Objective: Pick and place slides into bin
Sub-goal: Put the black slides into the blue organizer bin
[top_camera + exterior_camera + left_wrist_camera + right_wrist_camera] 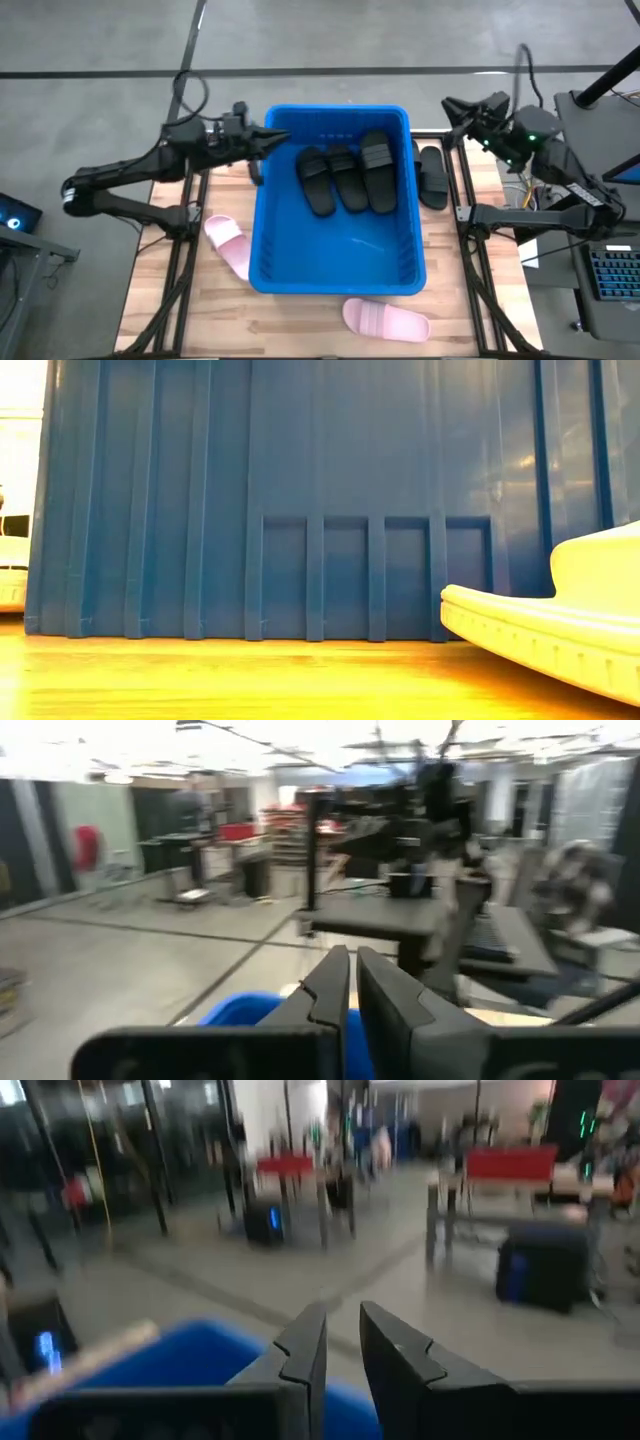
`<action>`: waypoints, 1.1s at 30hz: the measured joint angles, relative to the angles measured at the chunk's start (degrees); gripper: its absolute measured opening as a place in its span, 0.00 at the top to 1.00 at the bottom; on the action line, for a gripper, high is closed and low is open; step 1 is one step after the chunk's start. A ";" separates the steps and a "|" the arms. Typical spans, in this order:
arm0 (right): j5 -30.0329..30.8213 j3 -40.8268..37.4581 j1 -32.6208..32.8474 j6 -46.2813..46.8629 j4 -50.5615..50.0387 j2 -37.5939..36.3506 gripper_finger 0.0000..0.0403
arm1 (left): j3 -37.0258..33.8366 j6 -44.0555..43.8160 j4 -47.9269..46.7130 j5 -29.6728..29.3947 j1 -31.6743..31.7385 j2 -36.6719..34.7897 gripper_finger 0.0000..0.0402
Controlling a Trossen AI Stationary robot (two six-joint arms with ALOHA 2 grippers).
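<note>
The blue bin stands in the middle of the table, and three black slides lie side by side on its floor at the far end. Two more black slides lie on the table by the bin's right wall. One pink slide lies against the bin's left wall, another in front of its near wall. My left gripper is shut and empty, held level above the bin's far left corner. My right gripper hangs beyond the far right corner, its fingers a narrow gap apart with nothing between them.
The low view is filled by the bin's near wall, with a pink slide close at the right. A keyboard and a desk stand off the table's right side. Bare wood shows in front of the bin.
</note>
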 joint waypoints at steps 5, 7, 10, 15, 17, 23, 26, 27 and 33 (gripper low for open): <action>1.77 5.74 -0.04 2.25 -18.55 2.56 0.79 | -11.35 -0.20 0.15 -2.11 0.02 -10.58 0.97; 4.59 7.14 -0.04 5.10 -23.61 2.88 0.77 | -15.98 -1.13 0.03 -2.11 0.00 -14.67 0.97; 10.68 7.54 -0.04 12.31 -30.23 2.93 0.72 | -22.82 -4.99 2.67 -2.31 0.00 -20.37 0.97; 14.95 4.96 -0.09 20.93 -33.27 1.38 0.66 | -34.51 -6.61 14.76 -2.55 0.00 -27.68 0.97; 14.98 3.40 -0.04 22.15 -33.15 0.50 0.65 | -38.95 -6.60 18.49 -2.64 0.00 -29.71 0.97; 14.14 -2.62 -0.31 30.82 -33.23 -0.82 0.63 | -50.15 -11.95 23.41 -5.35 0.00 -38.36 0.97; 9.32 -6.16 -1.89 36.00 -33.38 -0.84 0.63 | -54.15 -15.63 26.75 -5.36 0.01 -42.47 0.97; 7.56 -7.24 -2.71 37.88 -34.02 -0.84 0.63 | -55.28 -16.07 28.23 -5.37 0.00 -43.63 0.97; -1.07 -13.64 -11.03 43.53 -36.68 0.01 0.66 | -59.20 -16.71 30.30 -9.21 0.00 -48.64 0.97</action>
